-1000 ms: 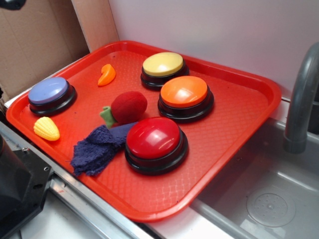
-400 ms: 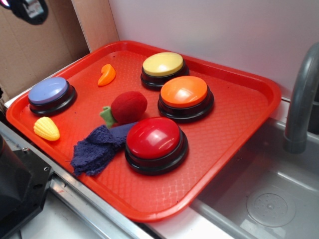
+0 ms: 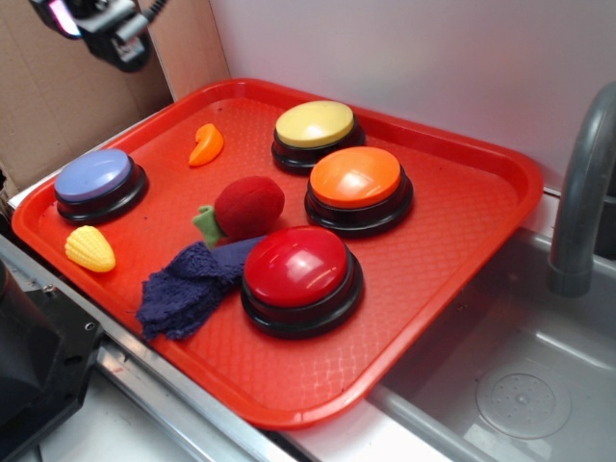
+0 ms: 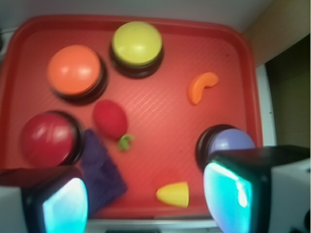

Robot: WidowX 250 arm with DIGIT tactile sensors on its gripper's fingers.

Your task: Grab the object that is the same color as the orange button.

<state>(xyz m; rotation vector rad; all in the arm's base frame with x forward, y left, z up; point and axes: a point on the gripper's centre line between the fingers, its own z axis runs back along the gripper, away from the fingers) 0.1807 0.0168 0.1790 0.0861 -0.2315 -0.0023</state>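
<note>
Gripper [image 4: 146, 194] of mine hangs high above the red tray [image 3: 452, 241], jaws spread wide with nothing between them. Below it I see the orange toy pepper [image 4: 201, 87] lying alone on the tray floor, between the yellow button [image 4: 137, 43] and the purple button [image 4: 231, 141], well apart from the orange button [image 4: 74, 69]. Red plush strawberry [image 4: 110, 119] sits mid-tray.

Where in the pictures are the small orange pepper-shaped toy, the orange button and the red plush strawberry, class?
orange pepper toy [image 3: 205, 144], exterior view, middle of its curved body.
orange button [image 3: 355, 176], exterior view, centre of its glossy dome.
red plush strawberry [image 4: 110, 119], wrist view, middle of its red body.
</note>
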